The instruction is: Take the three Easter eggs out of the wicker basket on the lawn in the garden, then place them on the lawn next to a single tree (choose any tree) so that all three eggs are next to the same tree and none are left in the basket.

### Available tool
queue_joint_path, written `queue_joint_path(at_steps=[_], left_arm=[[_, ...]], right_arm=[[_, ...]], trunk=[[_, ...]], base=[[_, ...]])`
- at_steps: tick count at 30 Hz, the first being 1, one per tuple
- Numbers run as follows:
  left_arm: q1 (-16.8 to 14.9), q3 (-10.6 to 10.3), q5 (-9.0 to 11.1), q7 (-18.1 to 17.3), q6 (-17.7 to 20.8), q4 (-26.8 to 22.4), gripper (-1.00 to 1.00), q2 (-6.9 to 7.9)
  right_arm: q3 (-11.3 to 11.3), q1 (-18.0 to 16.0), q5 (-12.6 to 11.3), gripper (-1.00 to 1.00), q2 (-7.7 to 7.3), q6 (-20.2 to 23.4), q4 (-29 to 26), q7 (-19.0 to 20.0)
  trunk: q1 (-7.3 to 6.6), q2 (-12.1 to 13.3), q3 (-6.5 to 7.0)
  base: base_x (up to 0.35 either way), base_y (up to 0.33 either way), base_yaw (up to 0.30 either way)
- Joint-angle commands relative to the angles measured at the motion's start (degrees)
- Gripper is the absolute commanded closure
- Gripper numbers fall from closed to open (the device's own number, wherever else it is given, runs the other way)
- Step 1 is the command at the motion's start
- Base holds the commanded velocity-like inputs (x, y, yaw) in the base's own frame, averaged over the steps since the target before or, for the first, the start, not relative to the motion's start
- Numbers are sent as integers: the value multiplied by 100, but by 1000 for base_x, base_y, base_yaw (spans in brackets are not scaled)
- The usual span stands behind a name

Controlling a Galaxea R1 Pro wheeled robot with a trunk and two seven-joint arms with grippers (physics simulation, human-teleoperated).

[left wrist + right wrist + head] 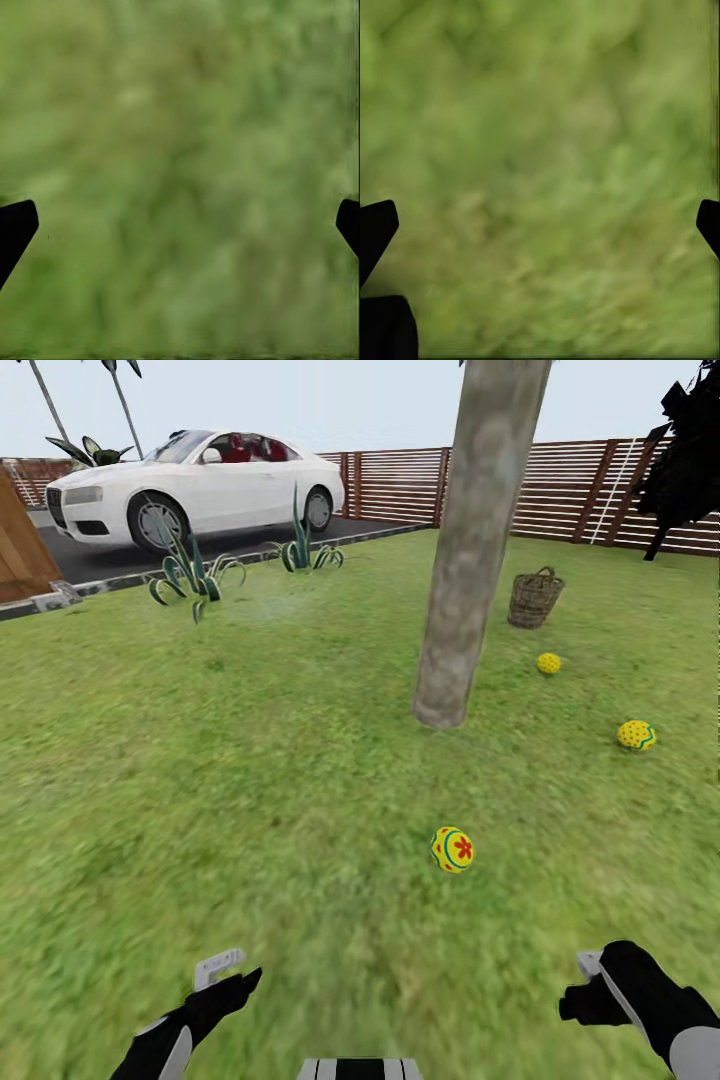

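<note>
Three yellow eggs lie on the lawn (250, 780) around the grey-brown tree (470, 550): the flower egg (452, 849) nearest the camera, the dotted egg (636, 735) to the trunk's right, the far egg (548, 663) near the upright wicker basket (534, 598) beyond.

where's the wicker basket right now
In the head view the wicker basket stands on the lawn right of and beyond the tree, short of the wooden fence; the nearest egg lies in front of it.
</note>
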Motion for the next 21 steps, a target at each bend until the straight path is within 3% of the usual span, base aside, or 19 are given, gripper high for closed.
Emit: queue_joint_path(at_steps=[1, 7, 21], left_arm=[[-2, 40, 43, -40, 60, -11, -100, -8], [-2, 48, 50, -56, 68, -18, -100, -1], [-2, 49, 68, -58, 109, -1, -100, 0]], right_arm=[[16, -2, 60, -100, 1, 12, 1, 49], [16, -2, 59, -100, 5, 12, 12, 49], [13, -2, 54, -100, -21, 12, 15, 49]], trunk=[[-3, -2, -5], [-11, 2, 62], [-47, 21, 372]], base=[[-184, -282, 0], [-166, -249, 0], [-8, -12, 0]])
